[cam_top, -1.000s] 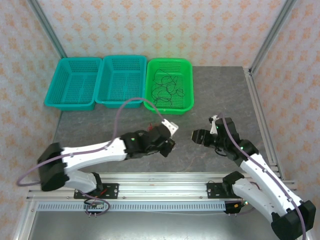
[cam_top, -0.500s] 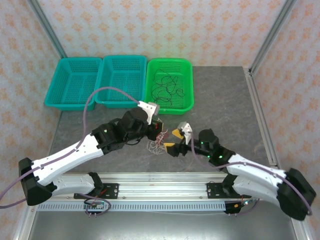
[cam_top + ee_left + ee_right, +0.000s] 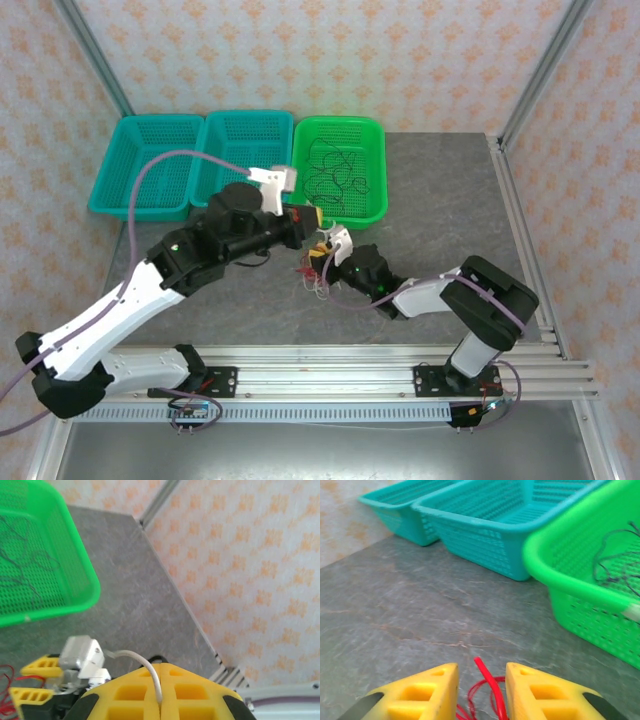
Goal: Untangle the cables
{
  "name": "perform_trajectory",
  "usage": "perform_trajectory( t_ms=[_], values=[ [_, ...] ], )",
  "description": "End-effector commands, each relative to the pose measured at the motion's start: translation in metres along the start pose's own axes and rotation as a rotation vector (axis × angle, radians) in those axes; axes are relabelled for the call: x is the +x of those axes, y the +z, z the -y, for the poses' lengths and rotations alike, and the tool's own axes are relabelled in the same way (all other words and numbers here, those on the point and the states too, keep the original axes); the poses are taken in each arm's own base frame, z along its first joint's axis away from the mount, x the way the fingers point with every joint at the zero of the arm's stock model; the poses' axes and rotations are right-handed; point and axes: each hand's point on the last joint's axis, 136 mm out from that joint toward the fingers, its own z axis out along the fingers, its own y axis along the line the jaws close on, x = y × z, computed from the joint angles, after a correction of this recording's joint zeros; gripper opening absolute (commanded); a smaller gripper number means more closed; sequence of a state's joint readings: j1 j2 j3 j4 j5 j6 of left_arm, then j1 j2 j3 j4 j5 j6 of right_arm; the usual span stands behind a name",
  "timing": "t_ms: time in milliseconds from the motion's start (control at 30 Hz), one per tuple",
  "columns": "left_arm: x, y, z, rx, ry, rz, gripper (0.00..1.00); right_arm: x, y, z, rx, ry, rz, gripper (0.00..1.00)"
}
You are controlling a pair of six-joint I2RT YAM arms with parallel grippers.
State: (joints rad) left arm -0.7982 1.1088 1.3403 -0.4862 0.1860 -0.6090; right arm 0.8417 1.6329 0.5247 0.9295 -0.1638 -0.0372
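**Cable job, mid-table.** A grey stone-pattern table [image 3: 440,200] carries a green plastic mesh basket [image 3: 340,121] at its far side.

The white-and-black left arm [image 3: 190,265] stretches diagonally to the green basket's near-left corner. The white-and-black right arm [image 3: 480,300] lies low across the table, its end just in front of that same corner.

Two more baskets stand in a row left of the green basket. The nearer teal plastic mesh basket [image 3: 245,160] sits rim to rim w/ it, and the farther teal plastic mesh basket [image 3: 145,165] is one place beyond.

The left tool [image 3: 160,677], yellow-fingered, is clamped tight. A thin white cable [image 3: 145,661] is pinched in the seam btwn its fingers and arches out toward the right tool [image 3: 481,669].

The right tool, also yellow-fingered, stands part-open w/ a plain gap btwn its fingers. A thin red cable [image 3: 487,677] loops up inside that gap, nearer one finger, and whether it touches can't be told.

The two tools meet almost tip to tip in front of the green basket's near-left corner. The tangle of thin red and white cables [image 3: 318,282] sits right there, just on the side away from the green basket.

Thin black cables [image 3: 330,175] lie loose and curly on the green basket's floor.
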Motion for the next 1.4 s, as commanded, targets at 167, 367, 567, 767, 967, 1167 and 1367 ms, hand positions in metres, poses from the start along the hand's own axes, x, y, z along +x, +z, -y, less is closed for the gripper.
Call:
perform_trajectory(
  t_ms=[167,367,567,767,967,1167,1367],
  values=[
    [-0.02,-0.076,-0.062,-0.229,0.011,0.101,0.0,0.002,-0.027,0.034,0.187,0.1,0.027,0.0],
    [0.07,-0.043,-0.131,-0.314,0.018,-0.081,0.0,-0.037,-0.058,0.034,0.187,0.038,0.071,0.0],
    [0.128,-0.013,-0.173,-0.278,-0.044,-0.063,0.14,-0.068,-0.085,0.032,0.143,-0.032,0.112,0.0],
    [0.152,0.004,-0.188,-0.262,0.027,-0.104,0.4,-0.08,-0.098,0.035,0.136,-0.055,0.125,0.0],
    [0.146,0.013,-0.159,-0.125,0.126,-0.142,0.59,-0.086,-0.098,0.03,0.117,-0.075,0.118,0.0],
    [0.133,0.022,-0.104,0.034,0.323,-0.226,0.63,-0.084,-0.095,0.032,0.124,-0.063,0.112,0.0],
    [0.133,0.056,-0.082,0.028,0.583,-0.279,0.71,-0.083,-0.095,0.029,0.106,-0.059,0.103,0.0]
  ],
)
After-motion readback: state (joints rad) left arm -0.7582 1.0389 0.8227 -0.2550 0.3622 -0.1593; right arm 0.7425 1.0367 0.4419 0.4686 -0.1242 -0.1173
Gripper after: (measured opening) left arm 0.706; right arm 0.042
